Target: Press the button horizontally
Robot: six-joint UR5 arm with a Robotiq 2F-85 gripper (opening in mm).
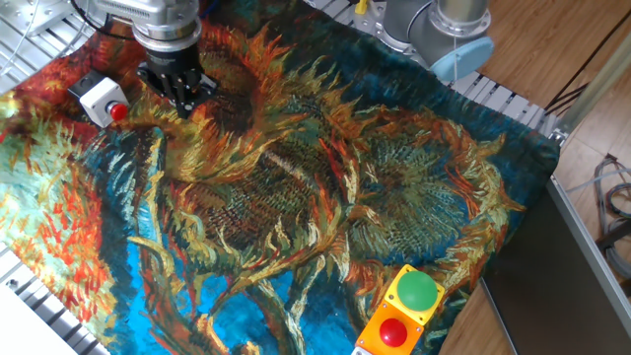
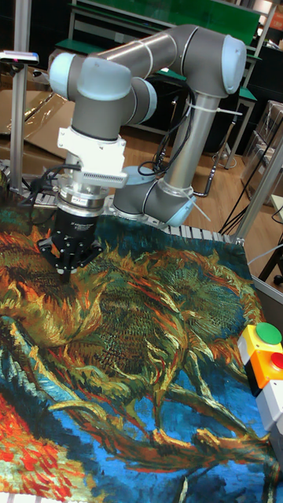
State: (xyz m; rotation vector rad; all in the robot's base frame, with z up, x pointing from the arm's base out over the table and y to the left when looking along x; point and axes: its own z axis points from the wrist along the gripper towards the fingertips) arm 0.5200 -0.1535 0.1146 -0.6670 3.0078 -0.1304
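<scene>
**Q:** Log the layout, nearest first, taking the white-grey box as datum.

**A:** Nearest the fixed camera, and farthest from the datum, sits the yellow-orange box (image 1: 402, 311) with its green and red caps. Not my target. The sunflower-print cloth (image 1: 325, 197) covers the table between the two. At the far left lies the white-grey box (image 1: 97, 96), and the button (image 1: 119, 112) juts sideways from the face turned toward me.

**Q:** And your pincer?

**A:** My gripper (image 1: 183, 106) hangs just beside the button, on its open side, tips pointing down well above the cloth. The fingertips merge into one dark clump in both views, and they are closed.

**Q:** How should the press go?

**A:** My judgement: keep the tips level with the red cap and travel straight along its axis toward the box. The box looks light and may slide if I push off-centre or too fast.

**Q:** Button appearance?

**A:** Small, round, glossy red, standing proud of the pale square housing; seemingly not yet pushed in. The tall view does not show it.
</scene>
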